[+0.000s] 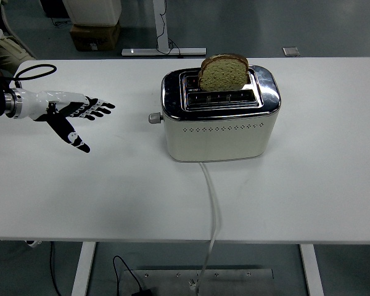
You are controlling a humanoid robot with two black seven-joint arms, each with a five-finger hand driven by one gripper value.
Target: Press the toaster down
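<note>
A cream and chrome toaster (pixel 221 114) stands mid-table with its lever knob (pixel 153 118) up on its left end. A slice of brown bread (pixel 223 72) sticks up out of the rear slot. My left hand (pixel 80 114) is over the table's left part, well to the left of the lever, with fingers spread and the thumb pointing down toward me. It holds nothing. The right arm does not show.
The toaster's white power cord (pixel 212 203) runs from its front over the table's near edge. A cardboard box (pixel 95 35) and a desk foot (pixel 163 52) sit on the floor beyond the table. A black cable (pixel 34 69) loops by my left wrist.
</note>
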